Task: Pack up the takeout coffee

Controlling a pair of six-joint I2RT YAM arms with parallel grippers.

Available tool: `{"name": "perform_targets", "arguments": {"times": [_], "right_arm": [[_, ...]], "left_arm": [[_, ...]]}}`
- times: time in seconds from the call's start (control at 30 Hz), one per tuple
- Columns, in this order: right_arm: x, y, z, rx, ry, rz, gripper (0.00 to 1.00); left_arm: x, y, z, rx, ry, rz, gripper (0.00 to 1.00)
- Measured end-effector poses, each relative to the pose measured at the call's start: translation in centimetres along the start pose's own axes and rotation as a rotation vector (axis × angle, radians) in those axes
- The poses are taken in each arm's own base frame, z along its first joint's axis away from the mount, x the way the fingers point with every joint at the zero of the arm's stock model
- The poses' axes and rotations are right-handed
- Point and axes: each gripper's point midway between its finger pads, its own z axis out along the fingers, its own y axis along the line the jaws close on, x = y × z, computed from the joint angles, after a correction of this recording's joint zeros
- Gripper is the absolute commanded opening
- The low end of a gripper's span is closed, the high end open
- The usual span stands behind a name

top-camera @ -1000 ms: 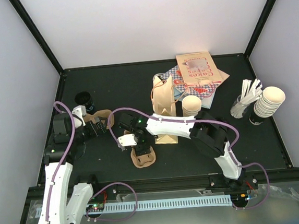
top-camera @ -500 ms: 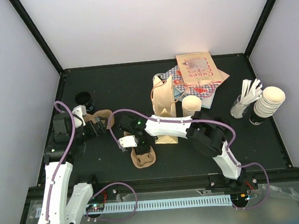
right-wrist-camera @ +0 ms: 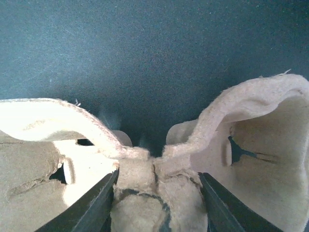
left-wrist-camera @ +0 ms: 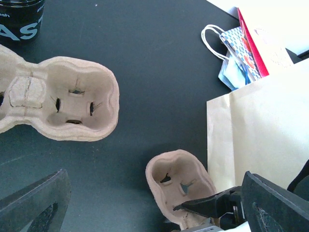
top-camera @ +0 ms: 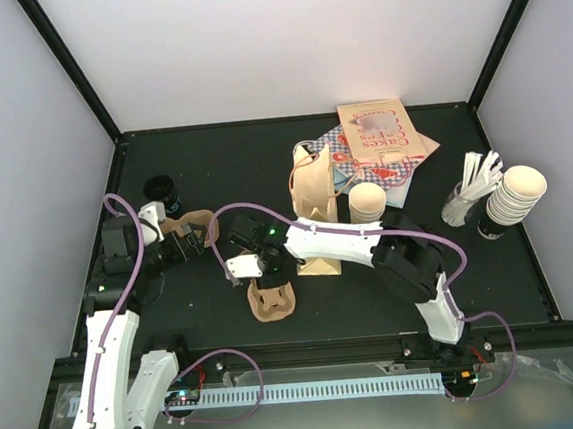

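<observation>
No cream cup with a black lid shows in any view. My right gripper (top-camera: pixel 263 280) (right-wrist-camera: pixel 157 198) is shut on the raised middle tab of a brown two-cup carrier (top-camera: pixel 272 300) (right-wrist-camera: pixel 260 125) (left-wrist-camera: pixel 179 186) at the front centre. My left gripper (top-camera: pixel 192 241) (left-wrist-camera: pixel 154 212) hangs open above the table, beside a second carrier (top-camera: pixel 183 227) (left-wrist-camera: pixel 67 104), with nothing between its fingers. The tan paper bag (top-camera: pixel 312 187) (left-wrist-camera: pixel 260 130) stands just behind the right gripper.
A black round container (top-camera: pixel 161 192) (left-wrist-camera: pixel 19 19) with white lettering sits at back left. A lidless cream cup (top-camera: pixel 368 202) stands beside the bag. Printed bags (top-camera: pixel 380 141) lie at the back. Nested cups (top-camera: pixel 518 192) and white sticks (top-camera: pixel 477 183) are at the right.
My right gripper has shifted slightly on the front carrier, and the carrier now looks a little tilted. The left arm has not moved.
</observation>
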Motion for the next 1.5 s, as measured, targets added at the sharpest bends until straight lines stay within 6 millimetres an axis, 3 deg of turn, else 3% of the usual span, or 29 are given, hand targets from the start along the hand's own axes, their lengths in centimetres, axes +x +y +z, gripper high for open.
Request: {"name": "perform_targets", "arguments": {"times": [0.2, 0.7, 0.93, 1.17, 1.37, 1.5], "right_arm": [[-0.3, -0.1, -1.2, 0.014, -0.017, 0.006, 0.44], [-2.7, -0.9, -10.3, 0.137, -0.188, 0.028, 0.42], [-3.3, -0.2, -16.6, 0.209, -0.324, 0.032, 0.44], [-3.7, 0.4, -24.9, 0.347, -0.522, 0.035, 0.49], [-2.5, 1.8, -31.6, 0.485, -0.7, 0.031, 0.49], [-1.3, 2.4, -34.7, 0.575, -0.785, 0.041, 0.52]], "left_arm": [[0.0, 0.0, 0.0, -0.001, 0.001, 0.001, 0.99], [-1.2, -0.6, -1.4, -0.013, -0.039, 0.035, 0.99], [-2.5, -1.0, -2.8, -0.039, -0.08, 0.063, 0.99], [-3.5, -1.6, -4.0, -0.036, -0.129, 0.089, 0.99], [-3.4, -2.2, -4.2, -0.004, -0.125, 0.095, 0.99], [-3.3, -3.1, -4.0, 0.053, -0.116, 0.099, 0.99]]}}
